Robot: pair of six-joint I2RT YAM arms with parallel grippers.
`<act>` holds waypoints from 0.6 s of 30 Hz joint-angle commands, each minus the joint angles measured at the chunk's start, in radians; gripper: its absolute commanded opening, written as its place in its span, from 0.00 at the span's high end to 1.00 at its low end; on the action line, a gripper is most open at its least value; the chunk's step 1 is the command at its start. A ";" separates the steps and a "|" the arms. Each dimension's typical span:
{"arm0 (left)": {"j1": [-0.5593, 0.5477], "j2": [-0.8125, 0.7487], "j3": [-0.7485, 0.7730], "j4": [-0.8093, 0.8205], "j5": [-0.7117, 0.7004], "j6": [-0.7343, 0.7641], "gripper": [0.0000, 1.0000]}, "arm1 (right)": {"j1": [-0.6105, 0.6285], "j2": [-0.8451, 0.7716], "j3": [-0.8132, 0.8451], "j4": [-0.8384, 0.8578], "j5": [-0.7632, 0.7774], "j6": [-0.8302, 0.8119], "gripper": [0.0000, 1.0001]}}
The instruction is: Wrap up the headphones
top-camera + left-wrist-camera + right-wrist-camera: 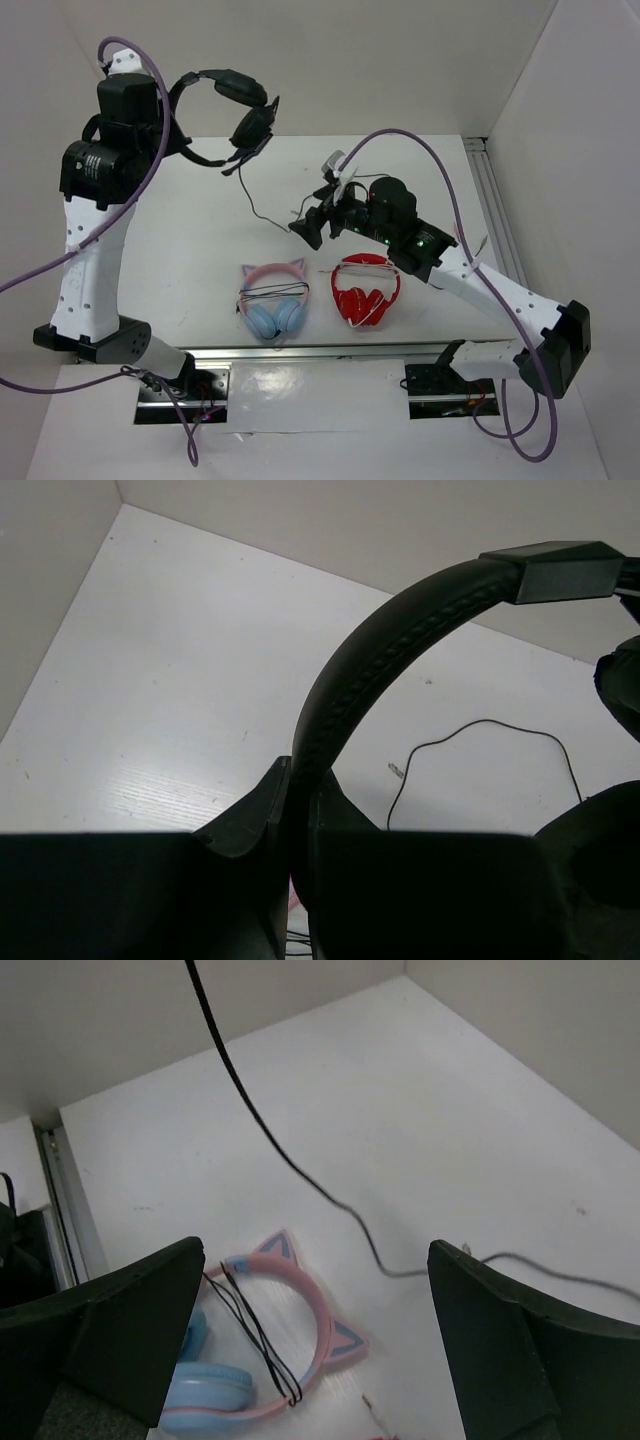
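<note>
The black headphones (pixel 245 105) hang in the air at the back left, with both earcups dangling. My left gripper (pixel 172 118) is raised high and shut on their headband (pixel 400 630), which sits between its fingers (pixel 262 805). The thin black cable (pixel 252 200) drops from the earcups to the table and trails right, and it also shows in the left wrist view (pixel 480 725). My right gripper (pixel 308 230) is open and empty, high over the table near the cable's end. In the right wrist view (pixel 316 1250) the cable (pixel 250 1110) passes between and beyond its fingers.
Pink-and-blue cat-ear headphones (pixel 273 298) and red headphones (pixel 365 290) lie near the front edge, with cords wrapped round them. The cat-ear pair also shows in the right wrist view (pixel 300 1300). White walls enclose the table. A metal rail (pixel 495 210) runs along the right side.
</note>
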 commanded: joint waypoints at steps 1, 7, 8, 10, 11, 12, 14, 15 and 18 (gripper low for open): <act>-0.001 -0.020 -0.004 0.073 0.077 -0.002 1.00 | 0.023 -0.012 -0.010 0.276 -0.089 -0.026 0.00; -0.001 -0.054 -0.047 0.092 0.171 -0.051 1.00 | 0.055 0.102 -0.030 0.444 -0.108 0.026 0.00; -0.001 -0.063 -0.059 0.101 0.180 -0.060 1.00 | 0.055 0.117 -0.030 0.487 -0.108 0.036 0.00; -0.001 -0.063 -0.069 0.101 0.208 -0.071 1.00 | 0.065 0.160 -0.030 0.530 -0.094 0.048 0.00; -0.001 -0.063 -0.069 0.101 0.219 -0.081 1.00 | 0.075 0.171 -0.030 0.577 -0.062 0.059 0.00; -0.001 -0.063 -0.069 0.101 0.219 -0.081 1.00 | 0.075 0.183 -0.030 0.599 -0.062 0.059 0.00; -0.001 -0.063 -0.079 0.110 0.231 -0.097 1.00 | 0.075 0.224 -0.030 0.649 -0.062 0.085 0.00; -0.001 -0.063 -0.079 0.110 0.240 -0.110 1.00 | 0.075 0.240 -0.021 0.666 -0.062 0.097 0.02; -0.001 -0.063 -0.079 0.110 0.252 -0.144 1.00 | 0.086 0.312 0.001 0.712 -0.062 0.121 0.16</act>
